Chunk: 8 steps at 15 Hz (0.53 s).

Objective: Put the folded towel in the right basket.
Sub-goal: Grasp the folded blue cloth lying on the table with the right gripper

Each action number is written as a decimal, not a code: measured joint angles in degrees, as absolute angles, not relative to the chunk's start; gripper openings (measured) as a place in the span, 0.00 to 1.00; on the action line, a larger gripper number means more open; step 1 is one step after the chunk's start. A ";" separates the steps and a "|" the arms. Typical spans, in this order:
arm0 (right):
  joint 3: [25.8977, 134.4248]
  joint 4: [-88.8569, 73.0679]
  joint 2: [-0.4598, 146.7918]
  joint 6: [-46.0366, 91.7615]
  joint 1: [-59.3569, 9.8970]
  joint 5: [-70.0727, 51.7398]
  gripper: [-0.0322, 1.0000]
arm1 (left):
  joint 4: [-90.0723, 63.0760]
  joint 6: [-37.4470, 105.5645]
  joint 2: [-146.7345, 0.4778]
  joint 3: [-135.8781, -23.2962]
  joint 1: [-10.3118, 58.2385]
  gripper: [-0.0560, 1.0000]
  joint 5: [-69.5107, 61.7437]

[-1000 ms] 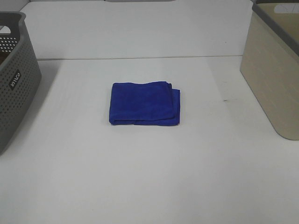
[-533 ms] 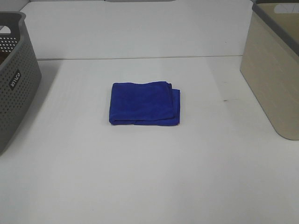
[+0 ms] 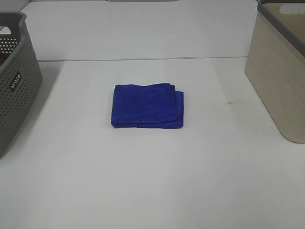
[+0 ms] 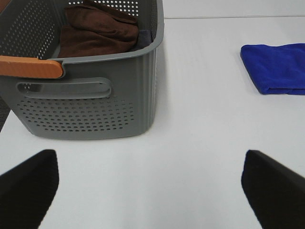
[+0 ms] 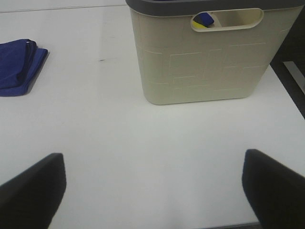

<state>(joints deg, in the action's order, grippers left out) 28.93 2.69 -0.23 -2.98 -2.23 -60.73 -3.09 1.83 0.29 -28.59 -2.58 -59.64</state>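
None of the task is done: the folded towel point(image 3: 147, 106) lies mid-way across the table point(image 3: 143, 181), well apart from the right basket point(image 3: 279, 81). Both arms' jaws stand apart, empty; grasping, carrying and dropping remain.

A single small dark label point(image 3: 15, 81) with white letters stands tilted on the perforated wall of the grey basket point(image 3: 21, 112), at the left of the counter point(image 3: 152, 181). Its letters are too small to read with certainty.
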 joint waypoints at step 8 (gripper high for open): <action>28.93 2.69 -0.23 -2.58 -2.23 -60.73 0.96 | -3.09 1.83 0.29 -28.59 -2.58 0.97 -59.64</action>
<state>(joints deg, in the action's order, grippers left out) 28.93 2.69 -0.23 -2.58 -2.23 -60.73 -3.09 1.83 0.29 -28.59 -2.58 -59.64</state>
